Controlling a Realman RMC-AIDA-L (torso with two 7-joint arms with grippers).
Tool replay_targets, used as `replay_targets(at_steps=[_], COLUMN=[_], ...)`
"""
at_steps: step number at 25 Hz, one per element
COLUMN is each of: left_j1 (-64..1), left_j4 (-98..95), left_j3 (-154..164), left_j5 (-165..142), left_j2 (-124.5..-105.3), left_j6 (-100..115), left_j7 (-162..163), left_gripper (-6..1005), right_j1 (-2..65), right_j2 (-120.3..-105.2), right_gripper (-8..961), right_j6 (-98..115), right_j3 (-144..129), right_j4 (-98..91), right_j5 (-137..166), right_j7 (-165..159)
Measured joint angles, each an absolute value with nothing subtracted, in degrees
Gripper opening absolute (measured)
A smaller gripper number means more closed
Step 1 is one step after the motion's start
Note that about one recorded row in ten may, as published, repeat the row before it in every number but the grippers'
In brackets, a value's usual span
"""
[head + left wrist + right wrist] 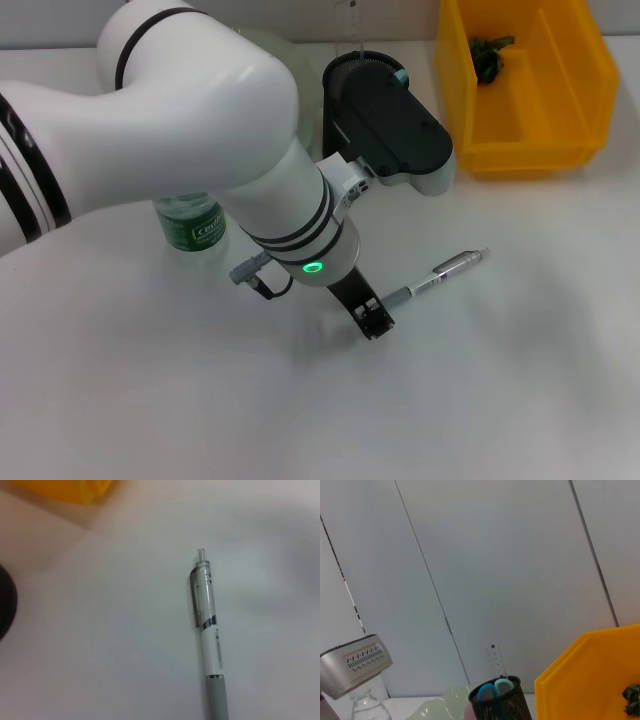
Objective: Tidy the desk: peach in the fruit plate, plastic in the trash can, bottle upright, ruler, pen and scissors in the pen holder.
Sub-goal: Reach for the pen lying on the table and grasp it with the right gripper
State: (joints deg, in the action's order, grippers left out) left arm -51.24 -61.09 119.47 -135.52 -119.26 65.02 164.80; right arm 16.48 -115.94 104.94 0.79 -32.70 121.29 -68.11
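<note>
We find the left hand (374,322) low over the white counter (520,380), at the grey grip end of the pen (440,273); whether its fingers are parted or closed on anything we cannot tell. The pen lies flat on the counter, well apart from the black mesh pen holder (496,706), which already contains blue-handled scissors (494,690) and a clear ruler (495,662). We note a green-labelled bottle (192,222) upright behind the left arm and a yellow bin (530,80) at the far right; the right hand is out of sight.
</note>
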Motion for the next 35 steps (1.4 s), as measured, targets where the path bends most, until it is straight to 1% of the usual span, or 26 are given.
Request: replay_targets(at_steps=[15,35], left_j1=[-51.37,-51.17], left_j4=[-61.29,-60.52], left_j3=[119.51,119.62], left_j5=[-134.20,-134.74], left_j2=[-119.26,-119.26], left_j6=[64.24,64.15], left_j7=[164.29,164.26], left_gripper=[332,296], right_j1=[17.16,18.05], right_j2=[-116.10,-116.10], right_gripper=[621,625], right_j6=[104.93,104.94], right_j3=[0.79,0.79], right_j4=[-32.69,-32.60], right_j5=[121.29,121.29], right_j7=[-68.02,-68.02])
